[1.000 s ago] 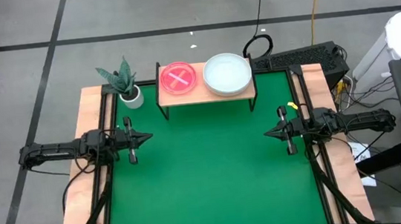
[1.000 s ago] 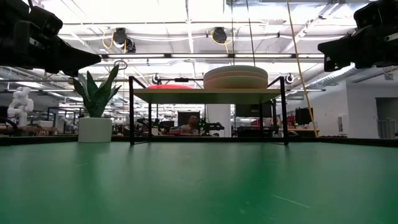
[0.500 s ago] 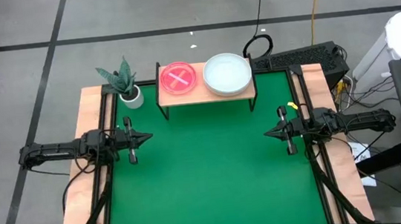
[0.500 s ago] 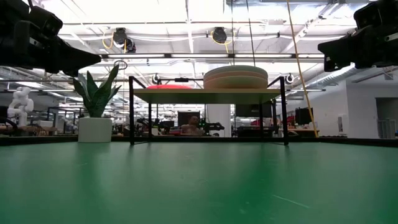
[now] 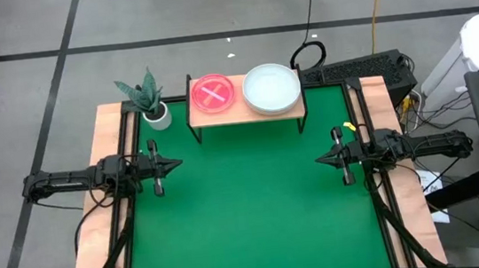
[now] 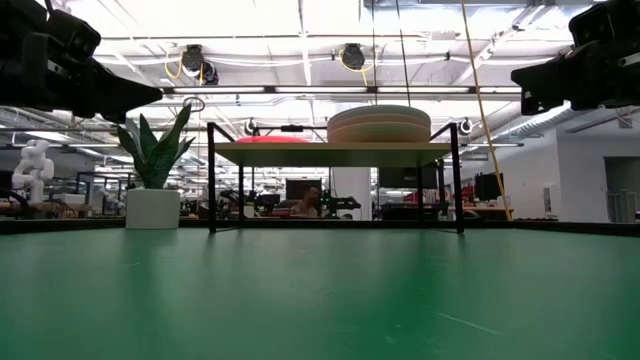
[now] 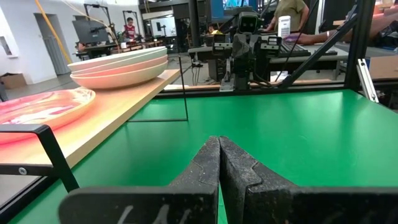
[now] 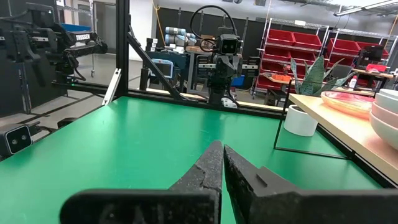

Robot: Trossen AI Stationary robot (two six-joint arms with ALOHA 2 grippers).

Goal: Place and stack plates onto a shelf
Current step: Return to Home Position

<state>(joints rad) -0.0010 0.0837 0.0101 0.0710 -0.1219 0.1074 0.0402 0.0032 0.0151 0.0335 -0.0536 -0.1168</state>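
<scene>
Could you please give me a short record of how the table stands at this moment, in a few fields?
shelf: shelf at the far edge of the green mat
shelf, left end: pink striped plate
shelf, right end: stack of pale plates
beside shelf: potted plant, off its left end
left gripper: left gripper shut, empty, above the mat's left side
right gripper: right gripper shut, empty, above the mat's right side

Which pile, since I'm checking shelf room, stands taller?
The pale plate pile on the shelf, at the end away from the plant; the pink pile lies far flatter.
</scene>
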